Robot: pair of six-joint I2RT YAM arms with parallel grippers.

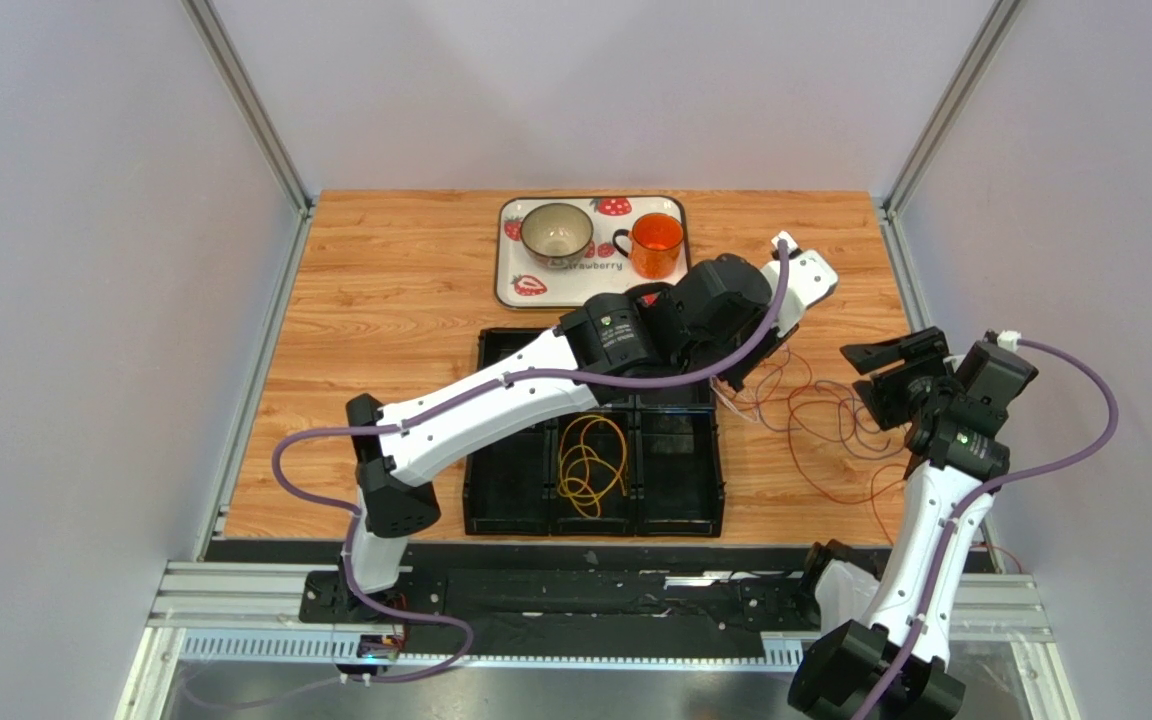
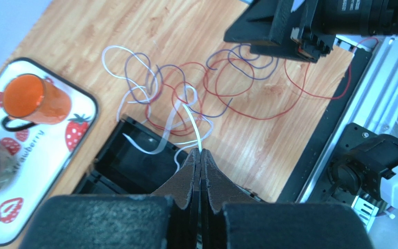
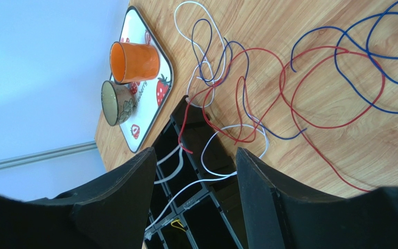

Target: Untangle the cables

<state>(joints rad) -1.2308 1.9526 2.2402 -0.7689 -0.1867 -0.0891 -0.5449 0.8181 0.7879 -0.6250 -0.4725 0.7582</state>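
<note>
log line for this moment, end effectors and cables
left end effector: shut on white cable | right end effector: open, empty | red cable, blue cable: tangled | yellow cable: in black tray

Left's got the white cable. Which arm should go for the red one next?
Right, likely. Its gripper hangs open and empty over the red cable, while the left gripper is shut on the white cable and would have to drop it.

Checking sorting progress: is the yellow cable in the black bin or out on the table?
In. The yellow cable lies coiled in the middle compartment of the bin, apart from the other cables on the table.
</note>
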